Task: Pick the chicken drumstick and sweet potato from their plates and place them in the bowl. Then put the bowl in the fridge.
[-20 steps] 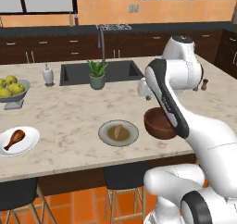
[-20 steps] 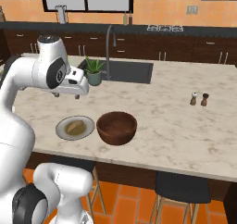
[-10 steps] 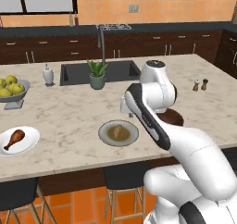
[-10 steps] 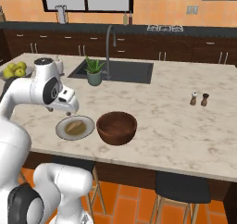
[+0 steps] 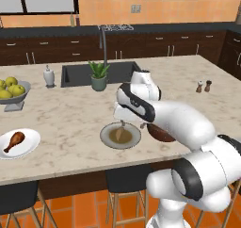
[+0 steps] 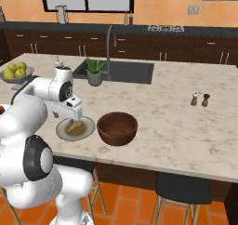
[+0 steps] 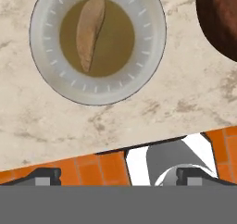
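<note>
Sweet potato lies on the grey-green plate beside the bowl, ahead of your jaws, which look wide apart, so go forward and down and grab it.

The counter looks like polished beige stone, mottled with grey veins, and at the upper right of the hand view the bowl shows dark, reddish grained wood (matt, barely a sheen). The grey-green plate looks like smooth glazed ceramic with a duller brown centre, where the sweet potato has a dry, matt tan skin. At the left edge of the left base view the white plate is glossy under the shiny red-brown chicken drumstick.
</note>
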Controlling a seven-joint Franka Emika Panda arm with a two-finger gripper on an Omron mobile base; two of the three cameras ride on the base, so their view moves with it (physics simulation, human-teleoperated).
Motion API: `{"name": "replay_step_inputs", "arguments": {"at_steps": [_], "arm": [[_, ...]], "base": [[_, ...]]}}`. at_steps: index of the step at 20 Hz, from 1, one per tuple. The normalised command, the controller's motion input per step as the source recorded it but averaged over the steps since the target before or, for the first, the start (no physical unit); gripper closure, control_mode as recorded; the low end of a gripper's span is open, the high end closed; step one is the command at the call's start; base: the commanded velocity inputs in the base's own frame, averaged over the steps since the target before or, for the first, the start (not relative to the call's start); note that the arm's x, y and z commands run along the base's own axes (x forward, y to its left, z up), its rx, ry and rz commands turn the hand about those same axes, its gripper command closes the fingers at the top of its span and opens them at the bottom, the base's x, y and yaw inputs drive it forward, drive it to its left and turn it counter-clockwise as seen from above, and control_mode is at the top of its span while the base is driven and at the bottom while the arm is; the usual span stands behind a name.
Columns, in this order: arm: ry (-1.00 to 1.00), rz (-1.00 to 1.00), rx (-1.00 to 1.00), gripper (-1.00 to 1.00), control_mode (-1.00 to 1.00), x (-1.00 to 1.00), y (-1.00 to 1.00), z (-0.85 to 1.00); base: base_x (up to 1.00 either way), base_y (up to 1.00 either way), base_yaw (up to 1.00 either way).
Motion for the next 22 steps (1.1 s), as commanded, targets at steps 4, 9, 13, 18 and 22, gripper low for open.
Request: {"name": "replay_step_inputs", "arguments": {"at_steps": [4,9,13,18,22], "arm": [[0.08,-0.11,-0.08,-1.0,-1.0,0.28,0.29,-0.47],[-0.04,-0.04,-0.05,-1.0,-1.0,0.26,0.21,-0.42],[-0.09,0.0,0.0,-1.0,-1.0,0.16,0.0,-0.5],[0.0,0.0,0.0,-1.0,-1.0,0.34,0.0,-0.25],[0.0,0.0,0.0,-1.0,-1.0,0.36,0.0,-0.26]], "base": [[0.0,0.0,0.0],[0.0,0.0,0.0],[0.0,0.0,0.0],[0.0,0.0,0.0],[0.0,0.0,0.0]]}}
